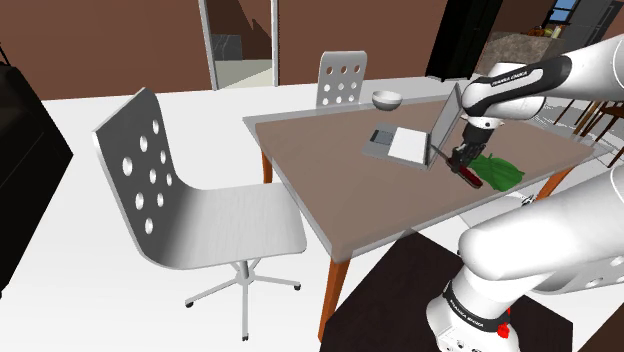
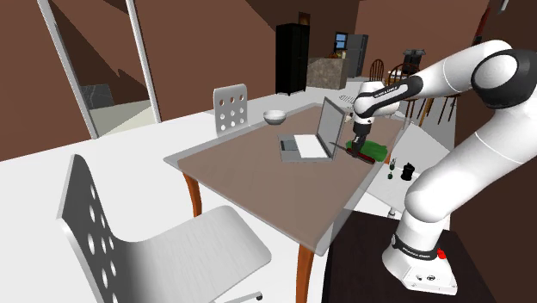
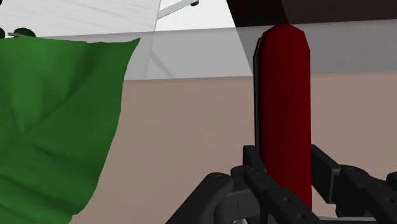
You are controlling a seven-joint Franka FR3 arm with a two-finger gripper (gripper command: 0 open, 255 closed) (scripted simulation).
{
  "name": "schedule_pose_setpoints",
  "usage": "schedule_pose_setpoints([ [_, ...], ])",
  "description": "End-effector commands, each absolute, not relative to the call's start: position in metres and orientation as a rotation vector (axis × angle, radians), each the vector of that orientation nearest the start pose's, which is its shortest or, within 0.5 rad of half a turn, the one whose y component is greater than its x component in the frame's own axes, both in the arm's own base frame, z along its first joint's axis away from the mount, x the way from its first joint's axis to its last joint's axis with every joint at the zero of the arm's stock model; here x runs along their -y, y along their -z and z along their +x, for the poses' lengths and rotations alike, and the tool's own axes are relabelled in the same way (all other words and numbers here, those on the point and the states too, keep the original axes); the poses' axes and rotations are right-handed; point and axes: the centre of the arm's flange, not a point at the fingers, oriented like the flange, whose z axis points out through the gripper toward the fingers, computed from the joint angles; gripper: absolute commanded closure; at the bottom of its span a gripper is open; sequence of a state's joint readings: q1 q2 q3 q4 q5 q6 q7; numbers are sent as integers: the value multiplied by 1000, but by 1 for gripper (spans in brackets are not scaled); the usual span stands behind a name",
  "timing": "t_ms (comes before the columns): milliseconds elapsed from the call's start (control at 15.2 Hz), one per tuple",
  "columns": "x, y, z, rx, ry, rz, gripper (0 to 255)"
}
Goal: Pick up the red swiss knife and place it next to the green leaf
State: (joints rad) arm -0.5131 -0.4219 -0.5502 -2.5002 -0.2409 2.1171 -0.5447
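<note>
On the brown counter [image 1: 340, 190], near the long edge closest to the stand, the white arm [image 1: 590, 72] bends down past the open laptop [image 1: 410, 143], so that its load hangs just beside the green leaf [image 3: 51, 127], which lies flat by the counter's edge. The gripper [image 3: 286, 172] is clenched on the red swiss knife [image 3: 284, 108], clasping one end of the handle and leaving the long body pointing out ahead. That grasp holds the knife roughly alongside the leaf's edge with bare counter between them, apparently so it can be set down close without overlapping. Whether it touches the counter I cannot tell.
</note>
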Motion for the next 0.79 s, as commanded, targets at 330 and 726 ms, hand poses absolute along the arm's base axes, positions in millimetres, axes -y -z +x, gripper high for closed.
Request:
schedule_pose_setpoints([
  [330, 374, -374, 193, -550, 8, -3083, 255],
  [726, 374, -343, 193, -550, 8, -3083, 255],
])
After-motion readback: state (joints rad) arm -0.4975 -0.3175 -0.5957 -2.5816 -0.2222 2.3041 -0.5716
